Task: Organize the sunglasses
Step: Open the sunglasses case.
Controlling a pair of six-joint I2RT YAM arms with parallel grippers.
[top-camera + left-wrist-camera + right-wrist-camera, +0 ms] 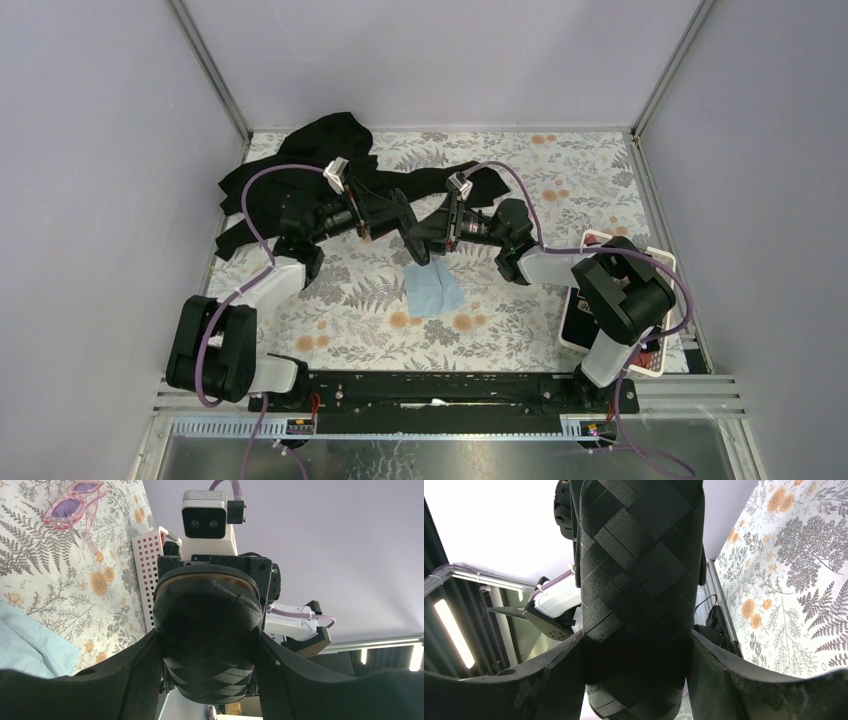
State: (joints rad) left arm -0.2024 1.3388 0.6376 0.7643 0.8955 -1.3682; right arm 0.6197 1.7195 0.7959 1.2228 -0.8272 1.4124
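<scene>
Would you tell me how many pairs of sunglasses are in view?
1. The sunglasses lie on the floral tablecloth, apart from the blue cloth, in the left wrist view; others may be hidden.

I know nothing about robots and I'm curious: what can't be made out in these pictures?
Sunglasses: missing from the top view, perhaps under the right arm.
Case: its inside; every view shows only its outside.
Basket: contents, top view, covered by the right arm.
Blue cloth: left wrist view, cut off by the left edge.

Bright even light, soft shadows, fg slightly blurry
</scene>
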